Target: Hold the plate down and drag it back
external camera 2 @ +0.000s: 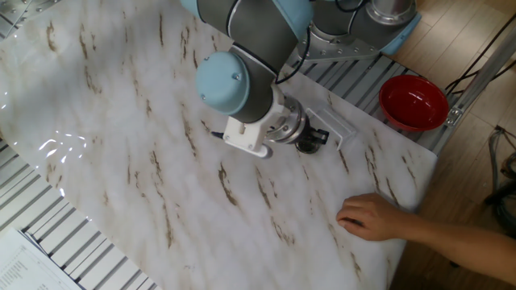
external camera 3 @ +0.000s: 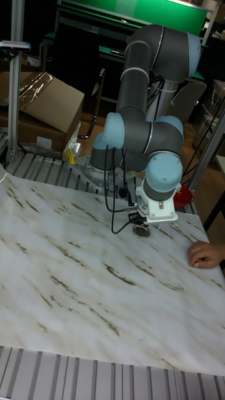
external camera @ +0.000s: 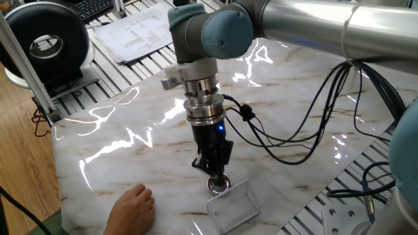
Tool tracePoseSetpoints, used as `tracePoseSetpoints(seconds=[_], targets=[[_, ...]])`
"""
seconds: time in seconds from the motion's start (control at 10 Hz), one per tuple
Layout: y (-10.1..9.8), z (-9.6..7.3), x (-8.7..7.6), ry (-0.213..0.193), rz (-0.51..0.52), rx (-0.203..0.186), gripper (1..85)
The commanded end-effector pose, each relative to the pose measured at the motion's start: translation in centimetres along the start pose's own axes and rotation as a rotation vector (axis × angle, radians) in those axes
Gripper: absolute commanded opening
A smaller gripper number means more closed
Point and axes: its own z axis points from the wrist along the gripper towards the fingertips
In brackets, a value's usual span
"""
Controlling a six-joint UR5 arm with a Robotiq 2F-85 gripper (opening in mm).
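The plate is a small shiny silver disc with a raised rim, lying on the marble table near the front edge. My gripper points down at a slant over the plate's near rim, fingers together and nothing held between them; its tips are at or just above the plate. From the other fixed view, the gripper covers the plate partly. The tall fixed view shows the gripper low over the table, and the plate can be made out beneath it.
A clear rectangular plastic tray lies right beside the plate. A person's hand rests on the table to the left. A red bowl sits off the table's corner. Cables hang from the arm.
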Motion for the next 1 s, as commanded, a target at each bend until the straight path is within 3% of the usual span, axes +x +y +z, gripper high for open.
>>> tracePoseSetpoints(seconds=[0.0,0.4,0.9], targets=[[-0.1,1.5,0.7,-0.001,0.006,-0.028,1.3],[0.6,3.2,0.6,-0.020,0.022,-0.036,1.3],[0.7,2.6,1.1,-0.012,0.031,-0.032,1.3]])
